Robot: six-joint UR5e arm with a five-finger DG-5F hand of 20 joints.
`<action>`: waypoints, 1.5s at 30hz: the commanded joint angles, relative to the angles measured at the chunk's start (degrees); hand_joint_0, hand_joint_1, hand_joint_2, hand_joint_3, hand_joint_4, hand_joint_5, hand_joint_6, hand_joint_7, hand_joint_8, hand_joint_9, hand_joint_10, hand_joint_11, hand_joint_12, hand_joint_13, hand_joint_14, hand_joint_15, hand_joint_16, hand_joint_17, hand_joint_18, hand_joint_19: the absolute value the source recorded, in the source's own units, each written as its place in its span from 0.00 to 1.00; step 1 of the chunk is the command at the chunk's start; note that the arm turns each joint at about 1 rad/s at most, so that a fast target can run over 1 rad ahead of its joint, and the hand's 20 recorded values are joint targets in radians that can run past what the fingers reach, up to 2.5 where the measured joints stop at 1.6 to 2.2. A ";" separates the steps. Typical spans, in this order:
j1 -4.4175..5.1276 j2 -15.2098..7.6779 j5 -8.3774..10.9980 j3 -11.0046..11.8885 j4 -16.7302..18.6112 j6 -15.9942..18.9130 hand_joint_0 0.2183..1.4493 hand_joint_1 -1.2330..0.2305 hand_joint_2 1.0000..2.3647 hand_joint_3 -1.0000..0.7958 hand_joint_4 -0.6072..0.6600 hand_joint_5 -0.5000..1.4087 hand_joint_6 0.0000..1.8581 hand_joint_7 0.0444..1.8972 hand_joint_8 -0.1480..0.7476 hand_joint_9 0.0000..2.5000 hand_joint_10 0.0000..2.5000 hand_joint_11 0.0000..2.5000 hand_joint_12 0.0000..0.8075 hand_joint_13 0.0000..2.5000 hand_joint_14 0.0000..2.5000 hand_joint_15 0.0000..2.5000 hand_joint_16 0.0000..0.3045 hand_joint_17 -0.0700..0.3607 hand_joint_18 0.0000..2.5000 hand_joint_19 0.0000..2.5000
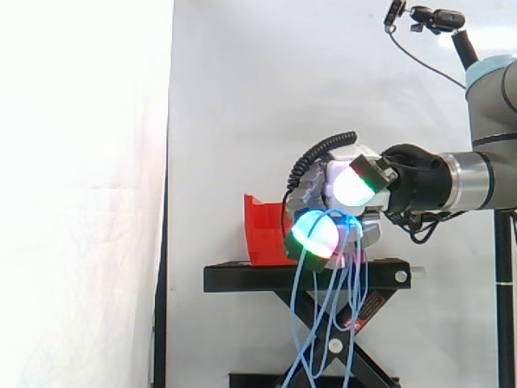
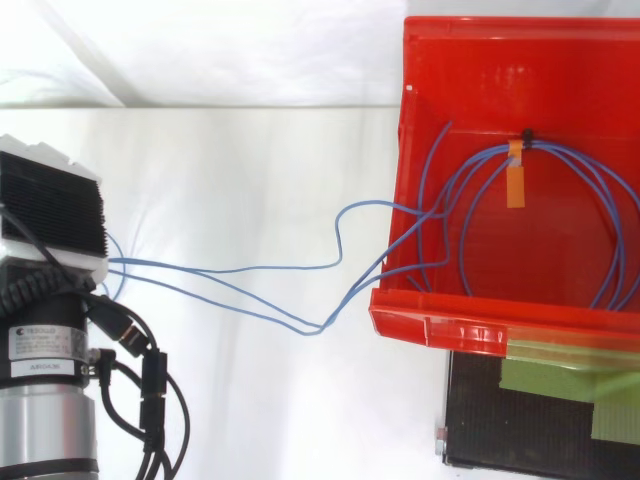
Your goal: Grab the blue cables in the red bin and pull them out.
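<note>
The hand [image 1: 321, 184] is held apart from the red bin [image 2: 470, 325], beyond its left side wall as seen from above, so that the strands are drawn outward rather than upward. Its fingers [image 1: 315, 233] are curled, and the blue cables [image 2: 522, 147] are seen looped over them in the side view. A grasp on the strands is therefore judged likely, though the contact itself is partly masked by the glow. Below the fingers, several strands are hung down past the black stand [image 1: 307, 279]. In the top view, a few strands are stretched over the side wall toward the hand, while the main coil, bound by a black tie [image 2: 526, 134] beside an orange tag [image 2: 515, 187], is lying inside the bin. The pull is judged only partly done: the coil is not yet lifted out.
</note>
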 commanded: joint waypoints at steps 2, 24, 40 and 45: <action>-0.02 0.06 -0.04 -0.02 -0.03 3.73 0.37 0.30 0.00 0.00 0.74 0.78 0.01 0.36 0.48 0.56 0.01 0.41 0.46 0.64 0.05 0.61 0.16 0.42 0.41 0.46; 0.25 0.06 2.69 -0.02 0.14 26.23 0.38 0.29 0.00 0.00 0.75 0.79 0.00 0.38 0.47 0.56 0.01 0.41 0.46 0.64 0.05 0.61 0.16 0.42 0.41 0.46; 0.25 -0.03 1.46 -0.02 0.32 24.12 0.38 0.28 0.00 0.00 0.74 0.77 0.01 0.37 0.47 0.56 0.01 0.40 0.42 0.62 0.72 0.28 0.15 0.41 0.45 0.47; 0.34 0.06 1.46 -0.02 0.32 24.12 0.38 0.28 0.00 0.00 0.74 0.77 0.01 0.37 0.47 0.56 0.01 0.41 0.42 0.62 0.73 0.28 0.15 0.41 0.46 0.47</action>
